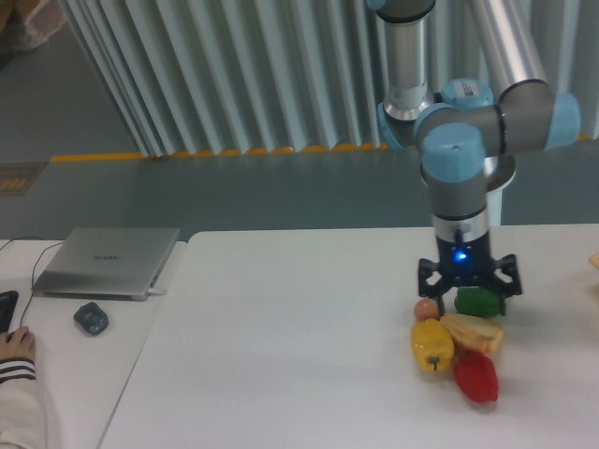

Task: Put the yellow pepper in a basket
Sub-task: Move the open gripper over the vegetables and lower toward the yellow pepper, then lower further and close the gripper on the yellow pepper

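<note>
The camera shows the gripper with its fingers spread apart, hanging over a cluster of food on the white table. The yellow pepper lies just below and left of it, beside the tan wedge, red pepper, green pepper and egg.

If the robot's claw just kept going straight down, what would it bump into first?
Probably the red pepper. The gripper hangs open over it, pointing down. The yellow pepper sits further left. One view makes depth uncertain.
</note>
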You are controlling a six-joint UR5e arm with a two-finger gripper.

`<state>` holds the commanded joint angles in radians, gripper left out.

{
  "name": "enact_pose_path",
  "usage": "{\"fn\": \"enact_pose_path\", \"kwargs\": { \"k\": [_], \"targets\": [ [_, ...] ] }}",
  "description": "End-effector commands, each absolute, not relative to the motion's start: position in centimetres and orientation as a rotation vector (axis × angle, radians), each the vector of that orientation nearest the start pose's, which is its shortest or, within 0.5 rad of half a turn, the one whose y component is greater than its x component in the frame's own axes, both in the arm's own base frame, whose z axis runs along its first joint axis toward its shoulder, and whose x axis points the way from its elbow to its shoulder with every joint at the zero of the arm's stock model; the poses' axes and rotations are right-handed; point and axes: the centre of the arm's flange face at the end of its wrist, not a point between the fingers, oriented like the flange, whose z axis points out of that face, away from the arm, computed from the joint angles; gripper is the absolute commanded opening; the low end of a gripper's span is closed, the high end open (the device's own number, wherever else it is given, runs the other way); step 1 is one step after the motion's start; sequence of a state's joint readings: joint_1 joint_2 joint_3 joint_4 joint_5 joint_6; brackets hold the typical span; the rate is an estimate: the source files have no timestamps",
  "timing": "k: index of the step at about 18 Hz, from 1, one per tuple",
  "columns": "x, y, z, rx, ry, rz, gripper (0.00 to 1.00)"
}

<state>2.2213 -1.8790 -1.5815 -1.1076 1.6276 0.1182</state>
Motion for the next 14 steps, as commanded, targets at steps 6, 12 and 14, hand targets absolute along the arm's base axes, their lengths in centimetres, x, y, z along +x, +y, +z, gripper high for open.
{"fn": "enact_pose_path", "kwargs": {
  "k": [6,12,14],
  "targets": [
    [-23.6,58.9,32.8,-2.931,-0.836,0.135,1.0],
    [-23.1,59.7,30.8,-2.965,-0.806,0.102,1.0],
    [-23.5,59.5,30.8,-2.972,-0.789,0.101,1.0]
  ]
}}
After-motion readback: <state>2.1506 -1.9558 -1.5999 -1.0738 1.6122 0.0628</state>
